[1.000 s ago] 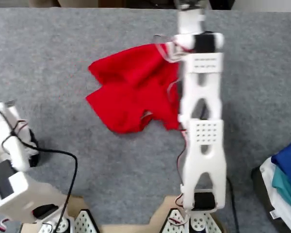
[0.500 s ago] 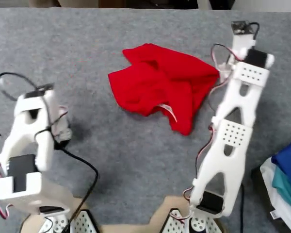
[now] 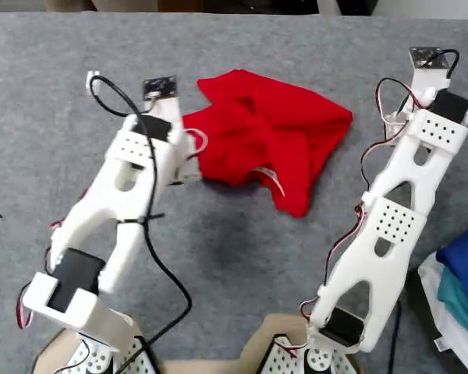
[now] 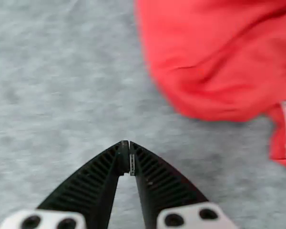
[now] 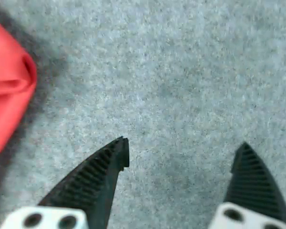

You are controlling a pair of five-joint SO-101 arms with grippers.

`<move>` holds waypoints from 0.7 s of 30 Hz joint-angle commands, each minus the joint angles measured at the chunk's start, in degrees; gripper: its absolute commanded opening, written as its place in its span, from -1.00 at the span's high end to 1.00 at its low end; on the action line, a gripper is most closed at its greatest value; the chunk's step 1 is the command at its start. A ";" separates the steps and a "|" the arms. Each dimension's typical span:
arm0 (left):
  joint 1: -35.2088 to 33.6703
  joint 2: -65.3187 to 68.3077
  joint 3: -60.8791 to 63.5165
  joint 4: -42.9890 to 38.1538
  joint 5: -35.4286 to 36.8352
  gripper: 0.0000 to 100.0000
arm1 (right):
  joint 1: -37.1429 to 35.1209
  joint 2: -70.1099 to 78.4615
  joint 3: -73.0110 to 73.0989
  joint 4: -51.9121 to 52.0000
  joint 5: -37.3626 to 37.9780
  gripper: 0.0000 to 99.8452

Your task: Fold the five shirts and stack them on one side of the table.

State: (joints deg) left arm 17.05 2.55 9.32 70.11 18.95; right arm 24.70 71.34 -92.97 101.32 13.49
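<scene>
Red shirt [image 3: 257, 132] crumpled, white label [image 3: 269, 179] unreadable — left jaws closed, empty; right jaws wide apart, empty.

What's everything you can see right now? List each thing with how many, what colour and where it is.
table: one, grey, under everything.
red shirt: one, red, crumpled on the far middle of the table, between the two arms.
pile of clothes: one, blue over teal over white, at the table's right edge, near side.
left arm: one, white, left of the shirt.
right arm: one, white, right of the shirt.
left hand: one, black fingers, shut, over bare table just short of the shirt.
right hand: one, black fingers, open, over bare table beside the shirt.
</scene>
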 commanded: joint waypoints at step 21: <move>6.15 20.00 -18.81 -7.65 8.26 0.96 | -6.11 -7.16 -2.15 1.05 -4.75 0.57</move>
State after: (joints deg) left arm 23.03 23.38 -4.66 59.74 25.19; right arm 20.13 68.97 -93.05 101.32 9.19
